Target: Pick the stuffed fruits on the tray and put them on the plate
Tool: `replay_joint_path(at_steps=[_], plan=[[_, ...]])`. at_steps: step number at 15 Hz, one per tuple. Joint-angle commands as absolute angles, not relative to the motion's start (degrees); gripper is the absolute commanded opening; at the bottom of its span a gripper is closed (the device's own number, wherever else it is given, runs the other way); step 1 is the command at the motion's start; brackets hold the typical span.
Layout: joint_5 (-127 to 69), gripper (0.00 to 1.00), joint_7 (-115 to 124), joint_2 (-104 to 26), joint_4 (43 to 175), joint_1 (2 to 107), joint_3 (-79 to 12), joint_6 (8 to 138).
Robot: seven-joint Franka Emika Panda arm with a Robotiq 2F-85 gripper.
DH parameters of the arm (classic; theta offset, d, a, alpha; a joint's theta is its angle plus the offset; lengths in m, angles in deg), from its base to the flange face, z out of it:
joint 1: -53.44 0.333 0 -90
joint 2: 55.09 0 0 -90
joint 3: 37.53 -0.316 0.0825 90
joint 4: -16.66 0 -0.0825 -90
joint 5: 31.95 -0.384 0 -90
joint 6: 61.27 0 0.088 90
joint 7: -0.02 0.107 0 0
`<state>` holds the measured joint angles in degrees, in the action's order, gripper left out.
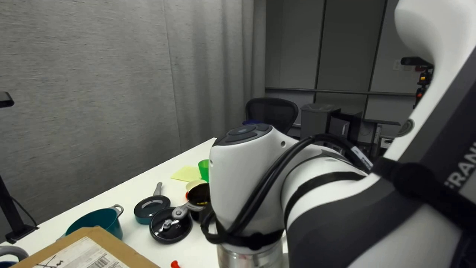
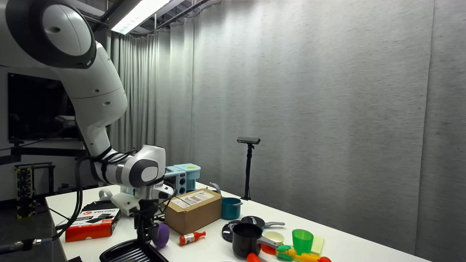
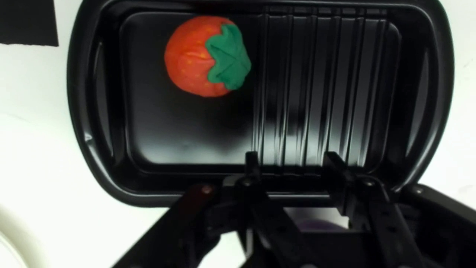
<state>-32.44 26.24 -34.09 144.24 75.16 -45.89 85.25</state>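
We judge the step in hand as picking: the stuffed strawberry lies in the smooth compartment of the tray, not yet grasped. The gripper stands over the tray's edge, fingers spread, nothing between the tips. Next, we should move above the strawberry, lower, close, lift clear and transfer to what we take as the plate, partly visible beside the tray. Count: one strawberry, inside the tray; one purple plush, just outside it; one plate; one red bottle and one green cup, apart from the tray.
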Motion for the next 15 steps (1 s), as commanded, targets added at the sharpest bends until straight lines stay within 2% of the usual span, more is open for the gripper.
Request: replay_joint_path(at_steps=[1,3,4,9,15], plan=[[-33.55,0.80,26.22,-32.75,143.25,75.41,-47.26,87.58],[-33.42,0.95,26.51,-32.15,142.86,75.77,-47.57,88.81],[-32.57,1.00,27.10,-31.76,142.67,76.37,-47.25,90.33],[-29.01,1.00,32.54,-29.87,140.65,80.70,-43.26,97.47],[-18.48,1.00,45.58,-27.16,136.28,91.24,-30.93,100.95]])
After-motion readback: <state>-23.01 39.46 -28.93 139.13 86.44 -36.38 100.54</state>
